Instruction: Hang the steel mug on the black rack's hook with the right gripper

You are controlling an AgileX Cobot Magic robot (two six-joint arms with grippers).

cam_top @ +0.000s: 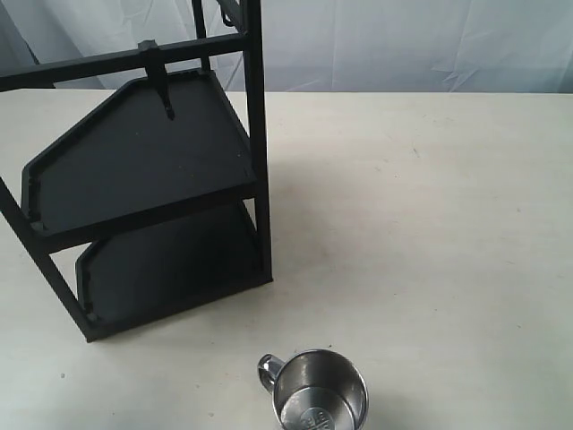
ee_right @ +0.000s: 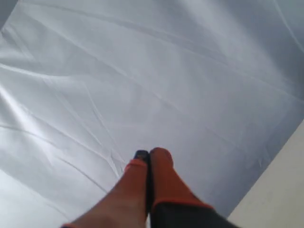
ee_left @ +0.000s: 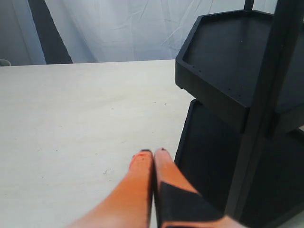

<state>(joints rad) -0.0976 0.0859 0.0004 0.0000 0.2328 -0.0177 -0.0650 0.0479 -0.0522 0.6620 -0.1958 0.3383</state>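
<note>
Mug (cam_top: 318, 394) of shiny steel stands upright on the pale desk (cam_top: 430, 224), at the near edge of the exterior view, its open mouth facing up so the round embossed mark on its inner base shows. Its looped handle (cam_top: 268, 369) points toward the rack side. It sits apart from the black rack (cam_top: 143, 179), a little in front of and to the right of the rack's near corner post, and nothing touches it. The rack stands on the left part of the desk, with two angular shelves stacked one above the other inside a frame of thin square bars. A small black hook (cam_top: 162, 82) is clipped to the upper crossbar and hangs downward over the top shelf, with nothing on it. Neither arm appears in the exterior view. In the left wrist view, the left gripper (ee_left: 153, 153) has its orange fingers (ee_left: 140, 178) pressed together with nothing between them, held well above the desk beside the rack. In the right wrist view, the right gripper (ee_right: 147, 156) likewise has its orange fingers (ee_right: 164, 175) clenched on nothing, pointing toward a wrinkled white backdrop cloth (ee_right: 142, 71), with only a corner of the desk visible.
</note>
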